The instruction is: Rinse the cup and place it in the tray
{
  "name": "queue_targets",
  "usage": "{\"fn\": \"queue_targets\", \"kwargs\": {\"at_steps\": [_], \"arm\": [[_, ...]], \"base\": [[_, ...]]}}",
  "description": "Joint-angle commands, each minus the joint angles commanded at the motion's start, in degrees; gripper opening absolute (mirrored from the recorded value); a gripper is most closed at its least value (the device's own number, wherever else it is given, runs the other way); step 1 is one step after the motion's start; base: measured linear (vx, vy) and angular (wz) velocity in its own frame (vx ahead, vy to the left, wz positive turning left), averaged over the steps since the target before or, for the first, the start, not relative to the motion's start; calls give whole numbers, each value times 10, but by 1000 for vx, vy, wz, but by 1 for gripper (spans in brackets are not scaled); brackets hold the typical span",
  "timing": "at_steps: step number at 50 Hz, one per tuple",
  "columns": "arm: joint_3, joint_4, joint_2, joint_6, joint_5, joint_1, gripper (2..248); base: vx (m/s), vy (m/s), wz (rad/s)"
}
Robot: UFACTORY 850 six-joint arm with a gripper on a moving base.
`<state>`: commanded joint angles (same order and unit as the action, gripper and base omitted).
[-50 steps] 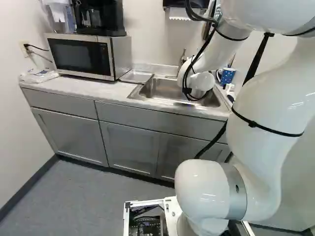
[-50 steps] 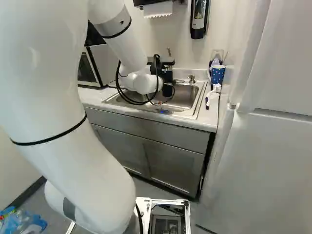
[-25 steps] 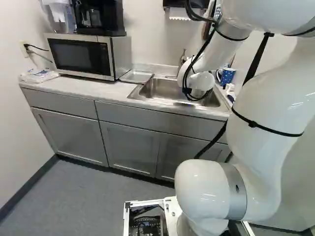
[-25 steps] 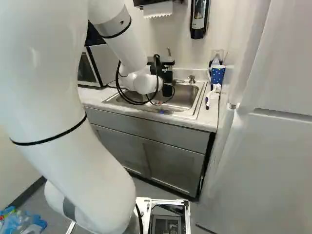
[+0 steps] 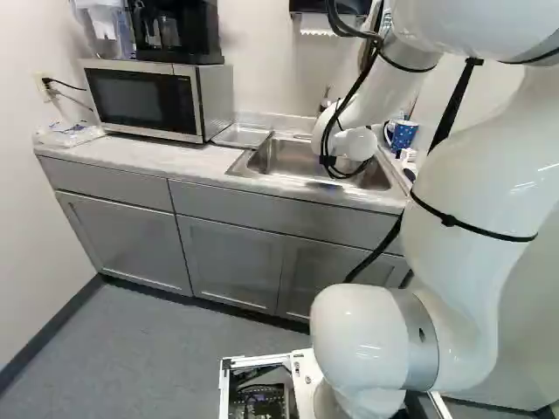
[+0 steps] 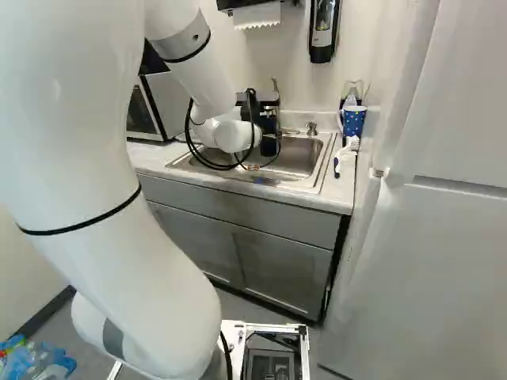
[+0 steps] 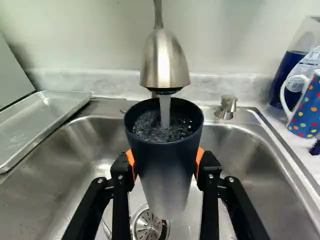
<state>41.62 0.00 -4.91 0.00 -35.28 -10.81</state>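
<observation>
White jointed arm [image 6: 194,75] nudged slightly to 9 o'clock (tap side = 12); dark tapered cup [image 7: 165,185], gripped by black orange-padded gripper [image 7: 165,161], carried along. Cup held over steel sink [image 7: 65,170], partly filled under running brushed-metal tap [image 7: 164,60]: rinse prob. underway, emptying needed next. Shallow metal tray [image 7: 37,122] at 10 o'clock, sink rim to be cleared; blue polka-dot mug [image 7: 306,112] at 2.

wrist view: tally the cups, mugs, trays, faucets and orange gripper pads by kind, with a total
dark tapered cup: 1
blue polka-dot mug: 1
metal tray: 1
faucet: 1
orange gripper pads: 2
total: 6
</observation>
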Motion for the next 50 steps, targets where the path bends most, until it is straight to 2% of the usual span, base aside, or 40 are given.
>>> {"fn": "queue_targets", "kwargs": {"at_steps": [50], "arm": [[-17,0,16,0,0,86,126]], "base": [[0,0,0]]}}
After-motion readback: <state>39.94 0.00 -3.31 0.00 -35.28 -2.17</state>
